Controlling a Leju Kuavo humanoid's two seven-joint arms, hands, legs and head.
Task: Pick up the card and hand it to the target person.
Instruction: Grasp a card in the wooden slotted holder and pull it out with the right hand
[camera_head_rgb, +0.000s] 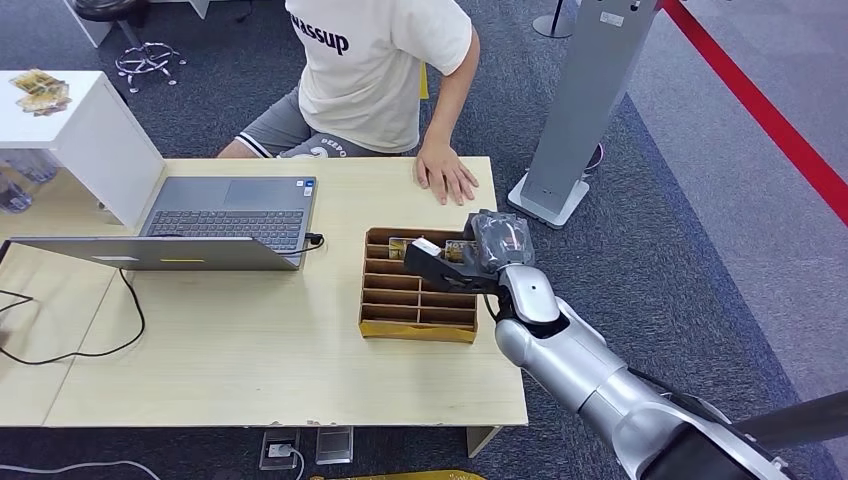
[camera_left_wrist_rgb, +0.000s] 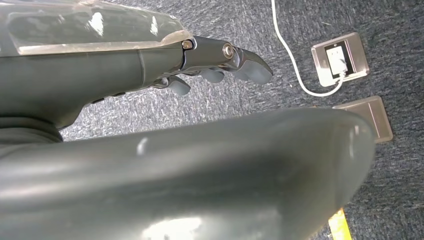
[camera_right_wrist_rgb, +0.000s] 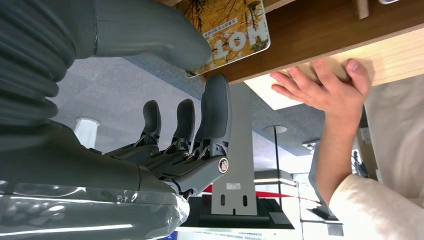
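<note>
Card (camera_right_wrist_rgb: 230, 30) — glossy, yellow-orange print — not yet pinched between the right hand's (camera_right_wrist_rgb: 165, 100) thick grey thumb and one dark finger; the other fingers stay curled clear. It sits in the back row of the slotted wooden tray (camera_head_rgb: 400, 325) on the pale wood-grain worktop (camera_head_rgb: 250, 360). Person's hand (camera_head_rgb: 445, 175) lies flat near the tray. Left hand (camera_left_wrist_rgb: 210, 62) hangs over grey carpet — fingers loosely apart, holding nothing.

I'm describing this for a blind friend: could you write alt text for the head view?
A robot's right hand reaches for a card in a wooden organizer tray on a light wooden table. A seated person rests a hand on the table's far edge, beside an open laptop.
</note>
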